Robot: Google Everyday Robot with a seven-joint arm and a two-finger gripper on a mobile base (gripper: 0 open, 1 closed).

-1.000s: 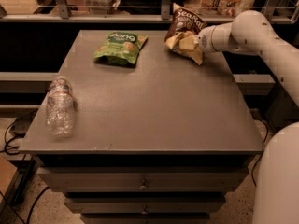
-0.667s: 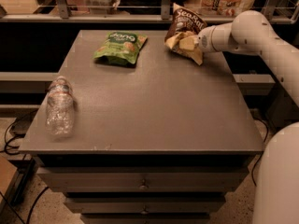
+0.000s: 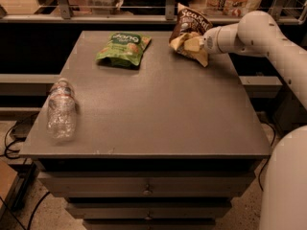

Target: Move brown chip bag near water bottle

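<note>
The brown chip bag (image 3: 193, 21) is at the table's far right edge, tilted up with its dark "Sea Salt" top raised. My gripper (image 3: 188, 43) reaches in from the right and is opening at the bag's pale lower part. The water bottle (image 3: 61, 110) lies on its side near the table's front left edge, far from the bag and the gripper.
A green snack bag (image 3: 123, 49) lies at the far middle-left of the grey table (image 3: 158, 114). The table has drawers below its front edge. A railing and shelves with items run behind it. My white arm (image 3: 268, 37) spans the right side.
</note>
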